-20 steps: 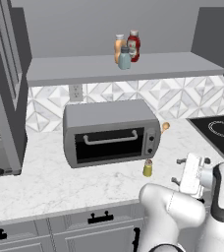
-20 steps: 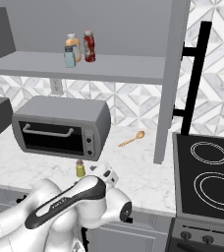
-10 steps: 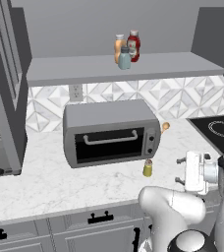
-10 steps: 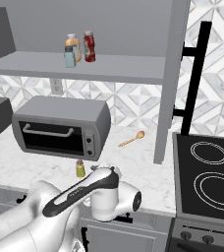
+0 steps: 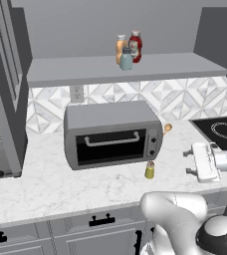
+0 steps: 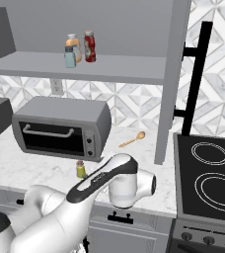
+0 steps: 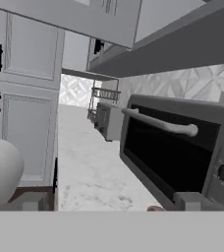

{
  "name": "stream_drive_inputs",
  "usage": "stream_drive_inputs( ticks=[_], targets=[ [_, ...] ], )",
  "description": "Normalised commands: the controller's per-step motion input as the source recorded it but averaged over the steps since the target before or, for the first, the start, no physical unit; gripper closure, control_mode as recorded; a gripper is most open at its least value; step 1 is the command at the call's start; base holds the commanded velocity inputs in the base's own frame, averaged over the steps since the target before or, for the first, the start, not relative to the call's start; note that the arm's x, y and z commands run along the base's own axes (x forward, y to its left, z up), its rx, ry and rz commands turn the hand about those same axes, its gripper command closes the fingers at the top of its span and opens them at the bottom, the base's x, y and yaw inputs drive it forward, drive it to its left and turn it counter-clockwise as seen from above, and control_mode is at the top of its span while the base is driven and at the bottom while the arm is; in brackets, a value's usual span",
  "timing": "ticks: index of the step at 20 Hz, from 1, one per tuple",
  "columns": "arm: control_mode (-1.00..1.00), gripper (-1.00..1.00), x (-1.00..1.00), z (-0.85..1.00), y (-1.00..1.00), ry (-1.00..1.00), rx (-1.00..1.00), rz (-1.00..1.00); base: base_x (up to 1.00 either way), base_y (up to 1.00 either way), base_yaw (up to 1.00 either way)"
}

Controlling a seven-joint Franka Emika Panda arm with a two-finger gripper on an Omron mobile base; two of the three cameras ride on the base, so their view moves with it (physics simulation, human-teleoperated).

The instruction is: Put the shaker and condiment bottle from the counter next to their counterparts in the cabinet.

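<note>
Kitchen counter (image 5: 46, 189) carries the yellow shaker (image 5: 149, 170), upright, just ahead of the toaster oven (image 5: 113, 133). The gripper (image 5: 190, 161), jaws apart and empty, lies level to the shaker's right, pointing toward it. The red bottle (image 5: 135, 46) already stands on the shelf (image 5: 75, 69) above, beside the orange bottle (image 5: 120, 47).

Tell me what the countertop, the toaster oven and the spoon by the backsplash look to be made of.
The countertop looks like polished white marble or an imitation: grey veining on a smooth surface. The toaster oven looks like brushed grey metal with a dark glass door and a metal bar handle. The spoon looks like wood, from its light tan matte colour; a rendered scene leaves all this open.
</note>
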Motion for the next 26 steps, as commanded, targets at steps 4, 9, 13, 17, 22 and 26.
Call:
stream_drive_inputs(
  ticks=[4,9,13,17,22,26],
  targets=[
    [-1.00,-1.00,-0.22,-0.16,0.10,0.03,-0.10,0.00,0.00,0.00,0.00],
    [-1.00,-1.00,-0.50,-0.31,0.18,0.00,-0.17,0.00,0.00,0.00,0.00],
    [-1.00,-1.00,-0.17,-0.01,0.25,0.00,-0.07,0.00,0.00,0.00,0.00],
    [-1.00,-1.00,0.01,0.22,0.15,0.03,0.00,0.00,0.00,0.00,0.00],
    [-1.00,-1.00,0.01,0.06,0.07,0.03,0.00,0.00,0.00,0.00,0.00],
    [-1.00,-1.00,0.05,0.00,0.03,0.01,0.00,0.01,0.00,0.00,0.00]
  ],
)
